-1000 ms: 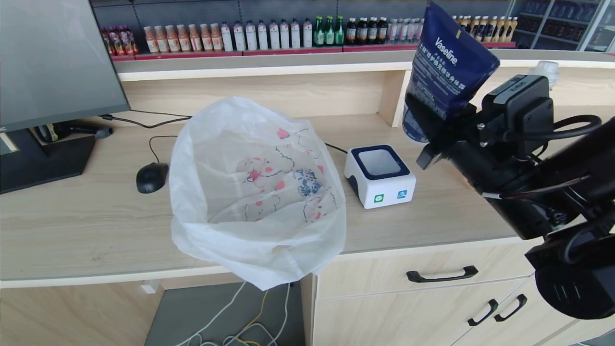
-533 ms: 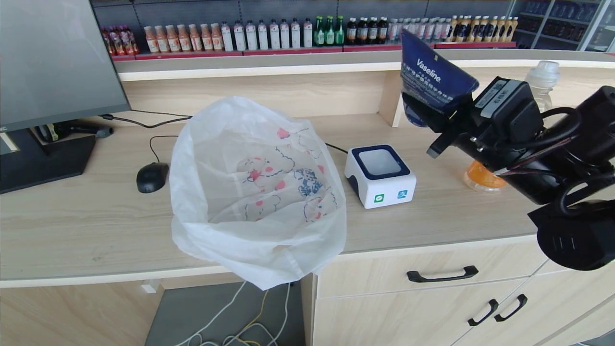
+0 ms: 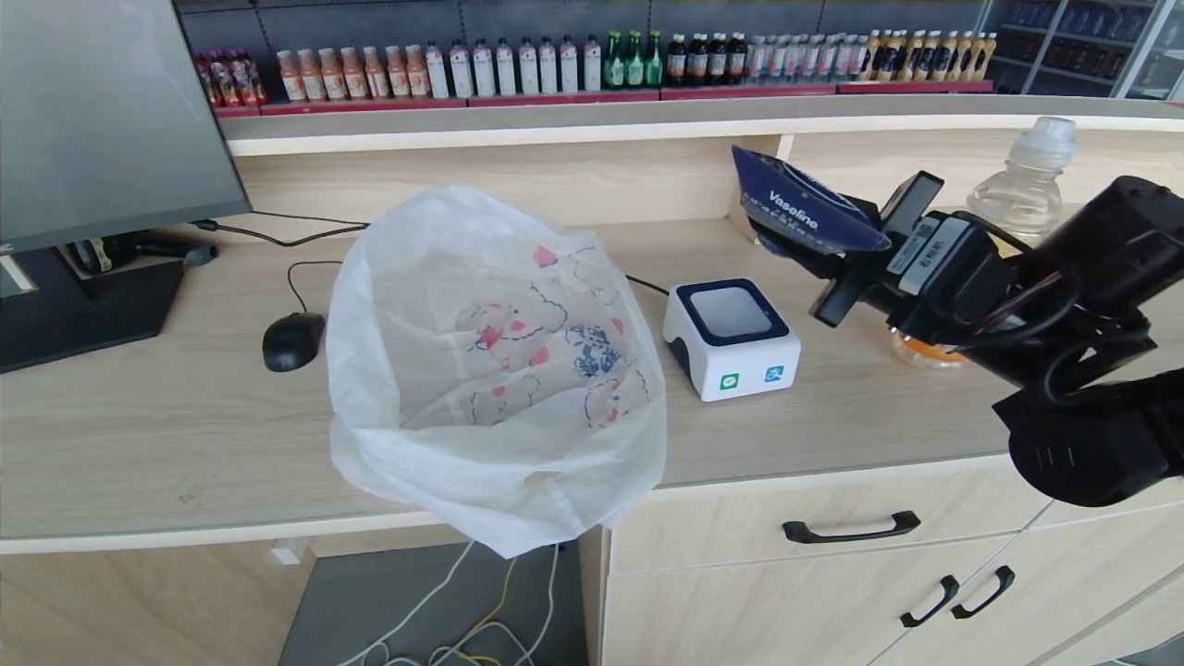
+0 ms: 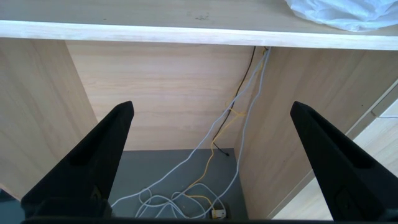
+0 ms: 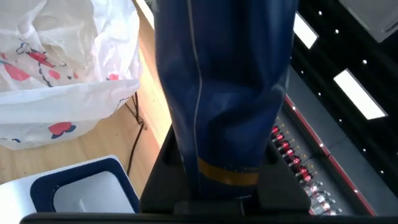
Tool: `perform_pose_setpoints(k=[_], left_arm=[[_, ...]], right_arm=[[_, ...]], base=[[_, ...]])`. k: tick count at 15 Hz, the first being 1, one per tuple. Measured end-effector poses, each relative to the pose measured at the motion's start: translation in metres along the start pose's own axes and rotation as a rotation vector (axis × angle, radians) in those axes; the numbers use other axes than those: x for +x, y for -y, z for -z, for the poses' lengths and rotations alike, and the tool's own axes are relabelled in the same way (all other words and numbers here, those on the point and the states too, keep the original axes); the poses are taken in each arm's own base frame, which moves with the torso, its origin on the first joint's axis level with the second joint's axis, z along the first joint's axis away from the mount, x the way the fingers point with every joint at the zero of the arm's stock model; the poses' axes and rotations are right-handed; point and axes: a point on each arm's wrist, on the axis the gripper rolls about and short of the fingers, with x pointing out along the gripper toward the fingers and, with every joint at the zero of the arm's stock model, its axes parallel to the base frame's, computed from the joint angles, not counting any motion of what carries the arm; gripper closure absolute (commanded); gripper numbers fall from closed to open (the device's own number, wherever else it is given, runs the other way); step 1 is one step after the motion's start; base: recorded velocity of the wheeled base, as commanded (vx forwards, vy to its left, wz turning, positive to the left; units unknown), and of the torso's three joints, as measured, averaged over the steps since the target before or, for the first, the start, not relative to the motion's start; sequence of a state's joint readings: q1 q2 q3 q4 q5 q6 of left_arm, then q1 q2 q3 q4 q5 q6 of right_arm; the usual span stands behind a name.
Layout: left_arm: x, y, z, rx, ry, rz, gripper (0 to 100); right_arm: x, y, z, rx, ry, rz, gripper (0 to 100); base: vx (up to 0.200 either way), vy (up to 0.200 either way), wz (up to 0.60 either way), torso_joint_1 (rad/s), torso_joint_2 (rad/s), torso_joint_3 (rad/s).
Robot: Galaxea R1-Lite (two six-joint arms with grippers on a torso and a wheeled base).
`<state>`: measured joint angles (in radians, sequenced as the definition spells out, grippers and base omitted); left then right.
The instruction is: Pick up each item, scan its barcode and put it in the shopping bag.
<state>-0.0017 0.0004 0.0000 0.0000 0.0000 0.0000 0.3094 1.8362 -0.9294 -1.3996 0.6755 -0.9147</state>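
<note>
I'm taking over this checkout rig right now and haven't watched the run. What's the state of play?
Right gripper: shut on the blue pouch, held tilted in the air right of the barcode scanner.
Left gripper: open, empty, below the counter edge.
Shopping bag: open on the counter, left of the scanner; contents unclear.
Done: pouch picked up.
Left: scan it, bag it, then the drink bottle standing behind the right arm.

Navy-blue soft pouch (image 3: 805, 217) shows white lettering and a gold band. Translucent white plastic shopping bag (image 3: 490, 370) carries red and blue cartoon prints, and the boxy white scanner (image 3: 731, 338) wears a navy top.
</note>
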Motion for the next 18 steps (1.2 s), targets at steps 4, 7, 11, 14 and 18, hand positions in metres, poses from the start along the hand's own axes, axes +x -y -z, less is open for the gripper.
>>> perform_pose_setpoints(k=[4,7,11,14,18], left_arm=[[0.000,0.000,0.000,0.000,0.000,0.000,0],[0.000,0.000,0.000,0.000,0.000,0.000,0],[0.000,0.000,0.000,0.000,0.000,0.000,0],[0.000,0.000,0.000,0.000,0.000,0.000,0],[0.000,0.000,0.000,0.000,0.000,0.000,0]], right_arm=[[0.000,-0.016,0.009,-0.027,0.050,-0.083,100],[-0.002,-0.023,0.014,-0.018,0.071,-0.123,100],[-0.003,-0.026,0.019,-0.009,0.089,-0.151,100],[-0.003,-0.027,0.021,-0.007,0.085,-0.153,100],[-0.005,-0.032,0.023,-0.003,0.076,-0.165,100]], base=[[0.000,0.000,0.00,0.000,0.00,0.000],[0.000,0.000,0.00,0.000,0.00,0.000],[0.000,0.000,0.00,0.000,0.00,0.000],[0.000,0.000,0.00,0.000,0.00,0.000],[0.000,0.000,0.00,0.000,0.00,0.000]])
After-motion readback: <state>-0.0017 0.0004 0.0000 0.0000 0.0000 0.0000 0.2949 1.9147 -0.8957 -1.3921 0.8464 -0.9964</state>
